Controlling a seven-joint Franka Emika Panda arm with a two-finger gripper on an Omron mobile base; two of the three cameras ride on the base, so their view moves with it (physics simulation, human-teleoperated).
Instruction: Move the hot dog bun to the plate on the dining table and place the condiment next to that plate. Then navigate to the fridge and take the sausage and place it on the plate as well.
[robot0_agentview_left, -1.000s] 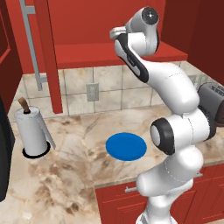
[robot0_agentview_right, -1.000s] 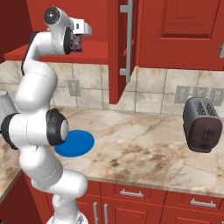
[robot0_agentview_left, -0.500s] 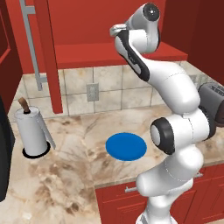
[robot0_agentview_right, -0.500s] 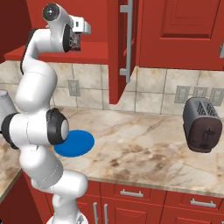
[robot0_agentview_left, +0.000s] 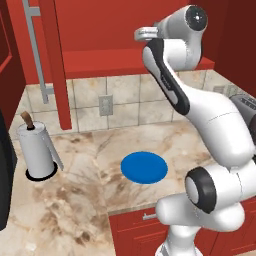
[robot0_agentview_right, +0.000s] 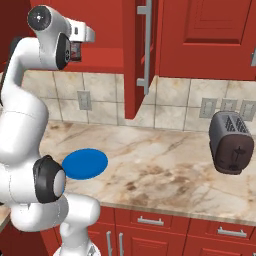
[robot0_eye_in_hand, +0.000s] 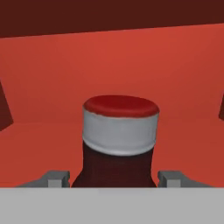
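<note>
The condiment bottle (robot0_eye_in_hand: 120, 131) has a dark body, a white neck band and a red cap, and it stands close ahead in the hand view. It is held at the front of the red upper cabinet. My gripper (robot0_eye_in_hand: 113, 177) is shut on the bottle, one finger tip against each side of its body. In the right base view the raised hand holds the dark bottle (robot0_agentview_right: 75, 50) at the cabinet opening, high above the counter. A round blue plate (robot0_agentview_left: 144, 167) lies flat on the marble counter below; it also shows as the plate (robot0_agentview_right: 85, 163) beside my arm. No bun or sausage is in view.
An open red cabinet door (robot0_agentview_right: 134, 55) with a long metal handle hangs just right of the hand. A dark toaster (robot0_agentview_right: 231, 142) stands at the counter's right. A paper towel roll (robot0_agentview_left: 35, 150) stands at the left. A tiled backsplash with outlets runs behind.
The hand has shifted a little, leftward in the right base view, with the bottle between its fingers. The plate, toaster and towel roll have stayed put.
</note>
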